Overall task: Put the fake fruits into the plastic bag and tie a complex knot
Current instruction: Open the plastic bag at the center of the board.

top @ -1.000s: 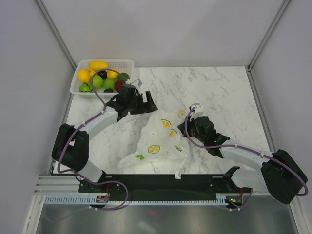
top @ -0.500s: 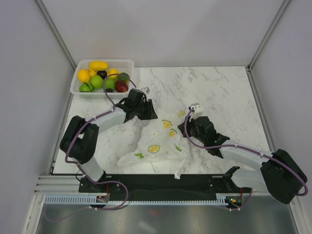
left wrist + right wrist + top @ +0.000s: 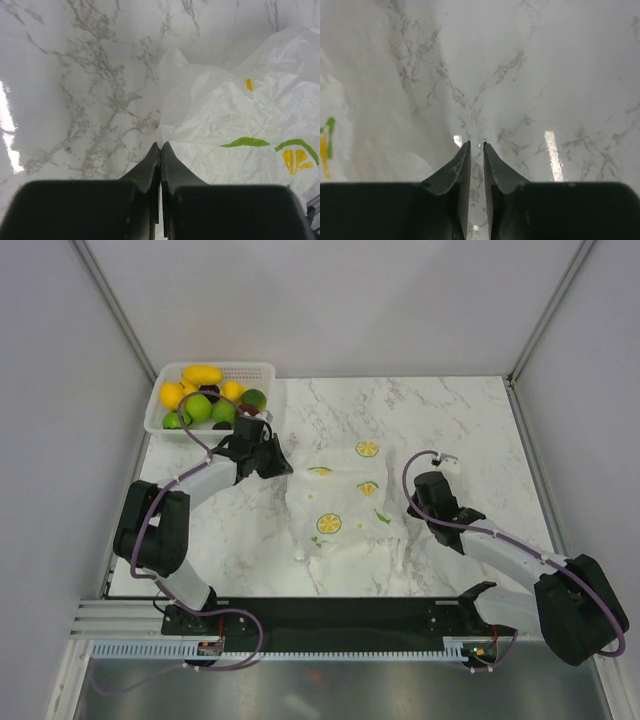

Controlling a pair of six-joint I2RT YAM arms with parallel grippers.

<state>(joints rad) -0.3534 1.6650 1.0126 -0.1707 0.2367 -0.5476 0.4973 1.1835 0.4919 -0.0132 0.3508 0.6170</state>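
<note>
The plastic bag point(image 3: 345, 505), white with lemon prints, lies flattened at the table's middle. It also fills the right of the left wrist view point(image 3: 240, 105) and shows at the left edge of the right wrist view point(image 3: 332, 115). My left gripper point(image 3: 283, 466) point(image 3: 161, 145) is shut, its tips pinching the bag's left edge, where the creases run to a point. To the right of the bag, my right gripper point(image 3: 415, 502) point(image 3: 476, 145) stands slightly open over bare marble, holding nothing. The fake fruits point(image 3: 205, 398), yellow, green and dark, are piled at the far left. No knot shows.
The fruits lie in a white perforated basket point(image 3: 262, 368) at the table's far left corner, just behind my left arm. Grey walls stand on three sides. A black rail point(image 3: 330, 615) runs along the near edge.
My right gripper let go of the bag and drew back to the right. My left gripper shut on the bag's left edge. The bag spread flatter and shifted right.
</note>
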